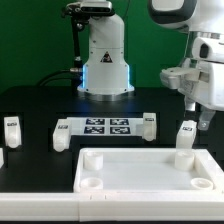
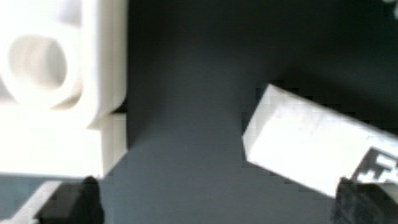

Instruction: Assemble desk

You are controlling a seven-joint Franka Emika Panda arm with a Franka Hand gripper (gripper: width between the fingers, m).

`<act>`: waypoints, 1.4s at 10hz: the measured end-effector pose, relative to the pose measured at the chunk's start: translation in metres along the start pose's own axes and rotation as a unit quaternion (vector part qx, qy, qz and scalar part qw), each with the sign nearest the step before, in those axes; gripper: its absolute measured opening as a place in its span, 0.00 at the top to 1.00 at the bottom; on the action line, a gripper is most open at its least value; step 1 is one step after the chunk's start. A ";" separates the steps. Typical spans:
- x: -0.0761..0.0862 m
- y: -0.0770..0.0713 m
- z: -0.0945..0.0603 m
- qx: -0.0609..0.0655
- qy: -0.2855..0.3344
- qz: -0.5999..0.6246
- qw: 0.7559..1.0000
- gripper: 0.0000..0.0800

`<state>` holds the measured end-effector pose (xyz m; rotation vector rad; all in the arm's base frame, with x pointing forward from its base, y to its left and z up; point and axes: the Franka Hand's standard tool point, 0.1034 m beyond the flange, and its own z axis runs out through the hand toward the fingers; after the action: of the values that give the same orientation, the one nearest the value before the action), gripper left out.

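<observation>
The desk panel (image 1: 145,172), white, flat and rimmed with round corner holes, lies at the front of the table. One corner with its hole shows in the wrist view (image 2: 50,75). Short white legs with tags stand apart: one at the far left (image 1: 12,128), one left of the marker board (image 1: 62,135), one right of it (image 1: 148,123), and one by the panel's far right corner (image 1: 187,135). My gripper (image 1: 197,118) hangs just above and beside that last leg, open and empty. In the wrist view the gripper (image 2: 222,200) has its jaws wide apart, with the leg (image 2: 311,140) close to one finger.
The marker board (image 1: 105,126) lies flat behind the panel. The white robot base (image 1: 105,65) stands at the back centre. Another white piece shows at the left edge of the exterior view (image 1: 2,158). The table top is black.
</observation>
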<state>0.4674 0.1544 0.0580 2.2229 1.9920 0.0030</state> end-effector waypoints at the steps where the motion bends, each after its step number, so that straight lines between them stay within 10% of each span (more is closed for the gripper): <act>1: -0.001 -0.003 0.001 0.011 0.000 0.109 0.994 0.19; 7: 0.011 -0.010 0.001 0.020 0.017 0.276 0.961 0.19; 9: 0.010 -0.011 0.001 0.032 0.018 0.401 0.915 0.19; 11: 0.022 -0.017 0.000 0.049 0.005 0.577 0.815 0.19; 14: 0.026 -0.018 0.001 0.067 0.002 0.655 0.753 0.19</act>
<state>0.4531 0.1817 0.0524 3.1260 0.0470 0.0272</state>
